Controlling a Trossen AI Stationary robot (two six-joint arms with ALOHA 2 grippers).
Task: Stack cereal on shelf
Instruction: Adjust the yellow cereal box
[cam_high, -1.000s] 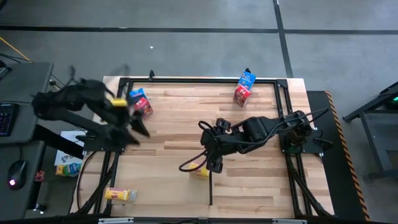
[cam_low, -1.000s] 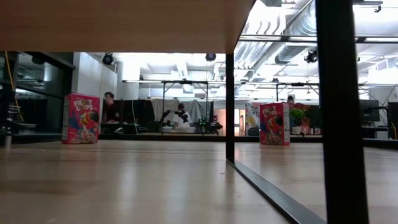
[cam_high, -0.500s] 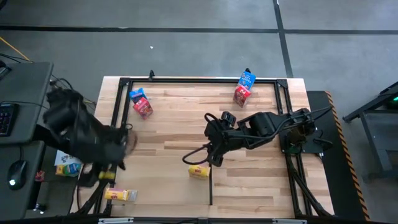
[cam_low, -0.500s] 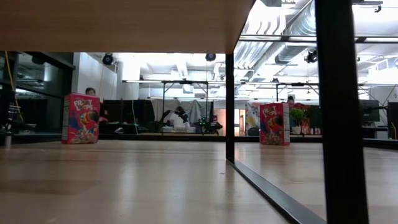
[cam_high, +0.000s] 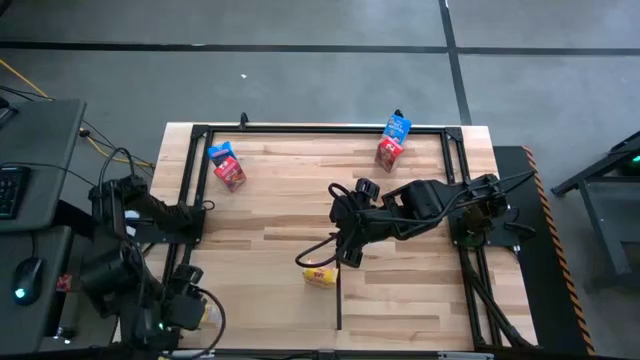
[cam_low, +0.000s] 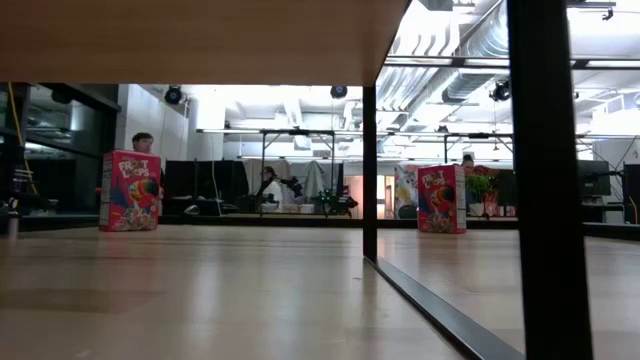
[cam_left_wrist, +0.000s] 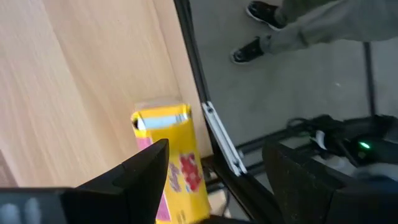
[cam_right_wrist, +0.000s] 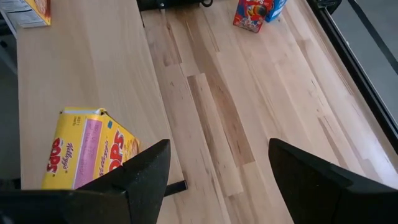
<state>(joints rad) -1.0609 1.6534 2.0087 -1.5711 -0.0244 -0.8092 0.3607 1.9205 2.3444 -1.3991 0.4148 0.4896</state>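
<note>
Presently my left gripper (cam_left_wrist: 214, 180) sits at the near left corner of the table (cam_high: 400, 300), fingers spread wide and holding nothing. Between them, in my left wrist view, lies a yellow carton (cam_left_wrist: 171, 162) flat on the wood beside the black frame rail (cam_left_wrist: 199, 81), its long axis running roughly along that rail. In the high view my own arm covers this carton, so I cannot confirm its heading from above.

My right gripper (cam_high: 345, 255) hangs over the middle of the table, jaws likewise wide and empty. A second yellow carton (cam_high: 320, 275) lies flat just in front of it, touching neither finger; from above, its long axis runs left to right across the table. In my right wrist view the same carton (cam_right_wrist: 87, 149) shows its printed face up, tilted a little off the plank lines.

At the far left corner a blue carton (cam_high: 219, 154) and a red carton (cam_high: 232, 173) stand side by side, touching or nearly so. At the far right another blue carton (cam_high: 397, 128) and red carton (cam_high: 388, 152) stand together in the same way. The low view shows both red cartons upright, long axes vertical, printed fronts toward the camera. I count six cartons, the two yellow ones on the raised shelf and the other four at table level.
</note>
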